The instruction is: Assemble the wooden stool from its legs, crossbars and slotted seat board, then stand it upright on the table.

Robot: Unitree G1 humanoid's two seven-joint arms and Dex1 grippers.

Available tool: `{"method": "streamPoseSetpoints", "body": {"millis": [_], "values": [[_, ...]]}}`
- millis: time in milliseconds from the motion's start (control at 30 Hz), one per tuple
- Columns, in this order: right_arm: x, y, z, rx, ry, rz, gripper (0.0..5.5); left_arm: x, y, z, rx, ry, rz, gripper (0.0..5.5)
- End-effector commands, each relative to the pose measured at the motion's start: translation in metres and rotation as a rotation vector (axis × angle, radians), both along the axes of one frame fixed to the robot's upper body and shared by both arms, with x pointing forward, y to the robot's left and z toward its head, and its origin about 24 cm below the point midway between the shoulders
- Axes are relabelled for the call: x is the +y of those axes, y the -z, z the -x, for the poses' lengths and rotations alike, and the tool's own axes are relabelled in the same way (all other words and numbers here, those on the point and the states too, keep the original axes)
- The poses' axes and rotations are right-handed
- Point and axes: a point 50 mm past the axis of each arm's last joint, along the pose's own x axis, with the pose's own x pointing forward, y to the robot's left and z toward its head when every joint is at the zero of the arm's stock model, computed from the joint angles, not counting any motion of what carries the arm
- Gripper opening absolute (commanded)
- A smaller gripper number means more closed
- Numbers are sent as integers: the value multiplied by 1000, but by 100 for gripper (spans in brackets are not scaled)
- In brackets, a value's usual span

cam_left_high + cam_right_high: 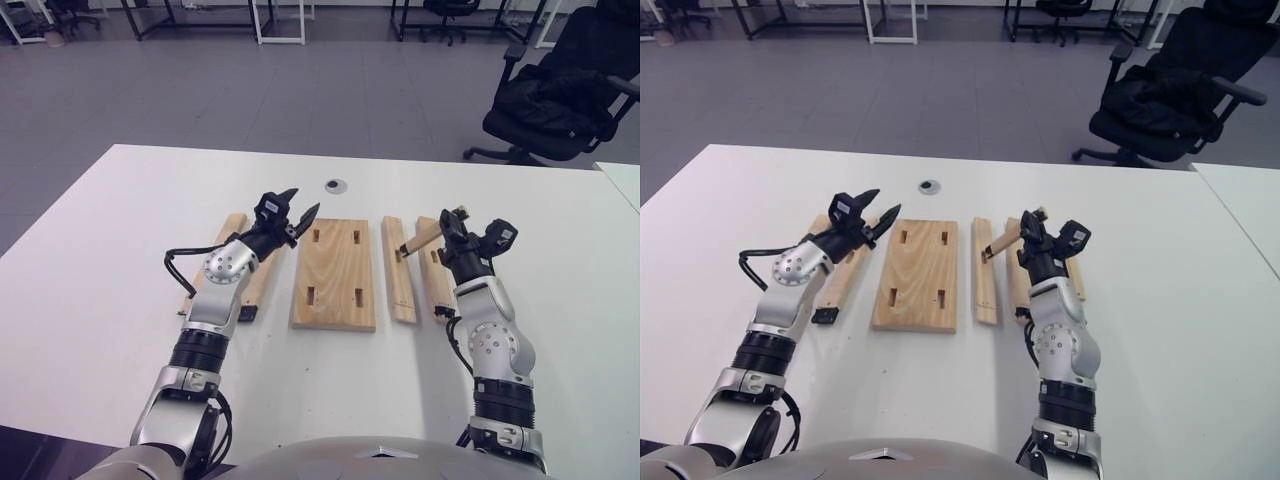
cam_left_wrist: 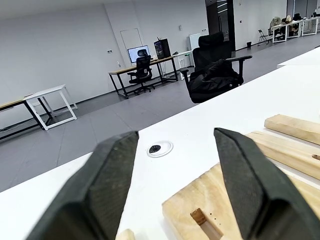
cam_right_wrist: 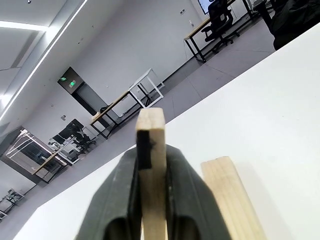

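The slotted seat board [image 1: 334, 277] lies flat mid-table. My left gripper [image 1: 297, 212] hovers open over its far left corner, nothing between its fingers [image 2: 100, 195]. Two wooden pieces [image 1: 229, 231] lie left of the board, partly under my left arm. Right of the board lie a long leg [image 1: 401, 280] and another wooden piece [image 1: 437, 280]. My right gripper [image 1: 452, 232] is shut on a short crossbar [image 1: 424, 238], held tilted above those pieces with its free end down by the leg. In the right wrist view the crossbar [image 3: 151, 150] sits clamped between the jaws.
A round cable grommet [image 1: 334, 185] is set in the table behind the board. The black end of a wooden piece shows by my left forearm. A black office chair [image 1: 560, 90] stands beyond the far right corner. Bare white tabletop [image 1: 120, 250] spreads left and front.
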Motion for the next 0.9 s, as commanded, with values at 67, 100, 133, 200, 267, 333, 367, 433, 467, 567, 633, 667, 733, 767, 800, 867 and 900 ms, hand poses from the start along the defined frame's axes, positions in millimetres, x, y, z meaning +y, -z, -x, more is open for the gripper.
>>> {"method": "streamPoseSetpoints", "body": {"millis": [67,100,133,200,267,333,367,433,467,567,633,667,733,767,800,867,900], "values": [[8,15,3,42,-15,22,41,5,4,1,19,-9,-21,276],[7,16,3,46,-15,44,41,5,4,1,20,-10,-22,276],[6,17,3,48,-10,75,41,5,5,2,22,-10,-23,276],[5,17,3,51,-10,164,41,5,5,2,24,-9,-28,276],[8,17,3,46,-18,259,41,6,6,2,24,-9,-34,276],[16,20,6,44,-65,371,41,6,6,2,21,-9,-42,276],[20,25,8,50,-97,421,41,6,6,3,19,-9,-49,276],[23,39,16,86,-151,496,41,6,6,4,15,-6,-66,276],[22,48,20,108,-172,534,41,6,7,4,12,-5,-78,276],[17,74,36,186,-205,555,41,5,7,5,9,-1,-95,276],[16,91,47,244,-246,567,41,6,8,6,12,-2,-99,276],[15,98,50,285,-267,581,41,5,9,6,13,1,-106,276],[12,112,54,388,-296,589,41,3,11,7,16,6,-114,276],[10,118,57,424,-308,595,41,2,12,7,18,7,-114,276],[10,120,59,439,-322,595,41,2,12,7,19,7,-113,276],[13,114,55,414,-336,578,41,3,13,7,23,5,-112,276],[15,107,49,376,-334,573,41,3,13,7,23,4,-112,276]]}}
